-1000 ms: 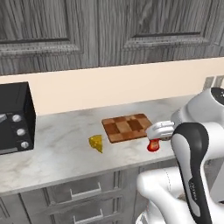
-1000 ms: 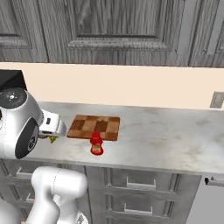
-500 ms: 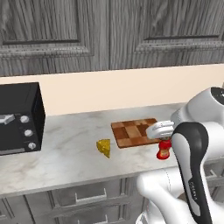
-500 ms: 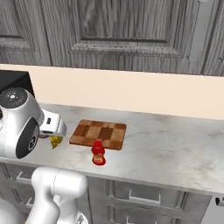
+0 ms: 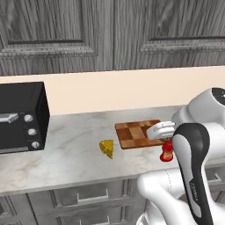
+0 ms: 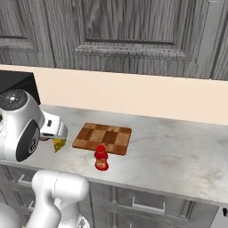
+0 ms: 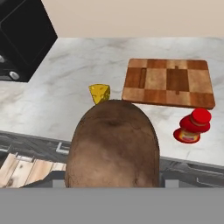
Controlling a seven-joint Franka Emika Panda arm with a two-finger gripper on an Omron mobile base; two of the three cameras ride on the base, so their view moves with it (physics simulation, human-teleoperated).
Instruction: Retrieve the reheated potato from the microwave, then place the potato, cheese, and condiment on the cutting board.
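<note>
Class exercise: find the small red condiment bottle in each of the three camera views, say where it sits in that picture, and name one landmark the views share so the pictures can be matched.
Left base view: the condiment is right of centre, just below the cutting board's front edge, against the white arm.
Right base view: the condiment is left of centre, in front of the board.
Hand view: the condiment is at right, below the board's right corner.
Shared landmark: the checkered cutting board.

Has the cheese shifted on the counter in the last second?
No. The cheese keeps its spot off the front-left corner of the cutting board; the camera moved, not the cheese.
</note>
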